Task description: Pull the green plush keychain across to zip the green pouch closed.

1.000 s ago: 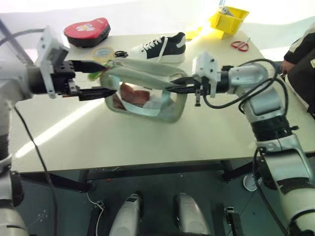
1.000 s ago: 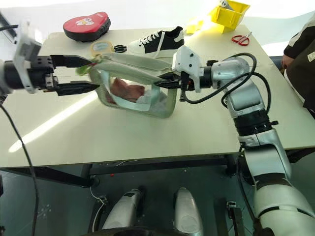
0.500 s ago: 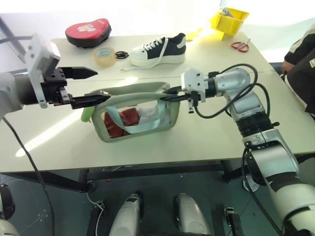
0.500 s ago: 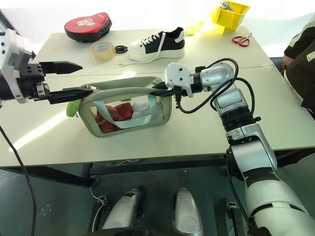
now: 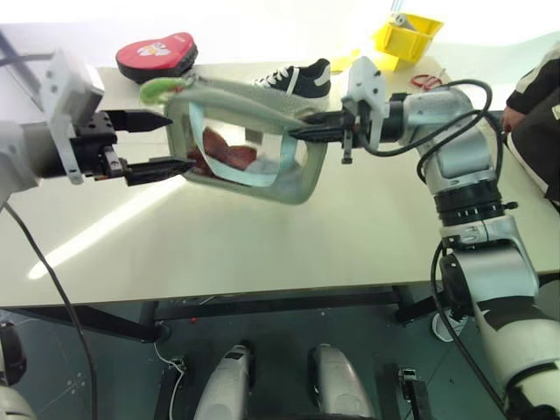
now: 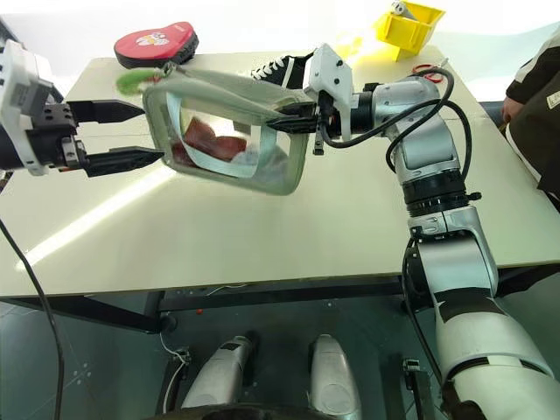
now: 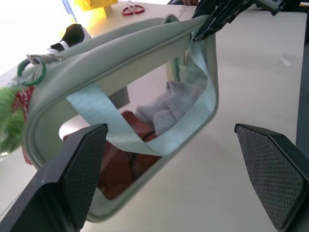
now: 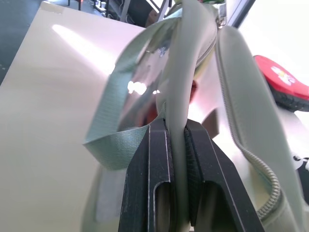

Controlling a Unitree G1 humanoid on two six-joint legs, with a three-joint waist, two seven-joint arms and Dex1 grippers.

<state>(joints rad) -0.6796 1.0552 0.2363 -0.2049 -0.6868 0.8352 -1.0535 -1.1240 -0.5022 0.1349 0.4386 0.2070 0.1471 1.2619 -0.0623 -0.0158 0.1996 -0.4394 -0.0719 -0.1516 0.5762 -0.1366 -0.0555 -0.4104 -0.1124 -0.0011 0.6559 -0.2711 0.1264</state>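
A pale sage-green rectangular zip pouch with clear plastic side windows hangs lifted above a wide cream-coloured counter, tilted so its far end sits higher. The right gripper has its two black fingers pressed together on the pouch's top edge at the near-right corner, pinching the fabric beside the zipper track; the right wrist view shows the green rim squeezed between the pads. Through the window show a red folded item and a grey cloth, with a light-blue webbing strap looping across the side.

The small bright lime-green fuzzy keychain charm sits at the pouch's upper left corner, joined by a green ring to the metal zipper pull. The left gripper is just beside that end of the pouch, its fingers spread wide and holding nothing, the upper finger near the charm and the lower one by the pouch's side.

Further back on the counter lie a red padded oval case with a cartoon print, a black-and-white sneaker partly hidden behind the pouch, a yellow plastic bin and red-handled scissors. Bright light washes out the far wall and throws a sunlit streak across the counter. Below the counter's front edge is a dark metal frame over a grey floor. A person's dark sleeve shows at the right edge.
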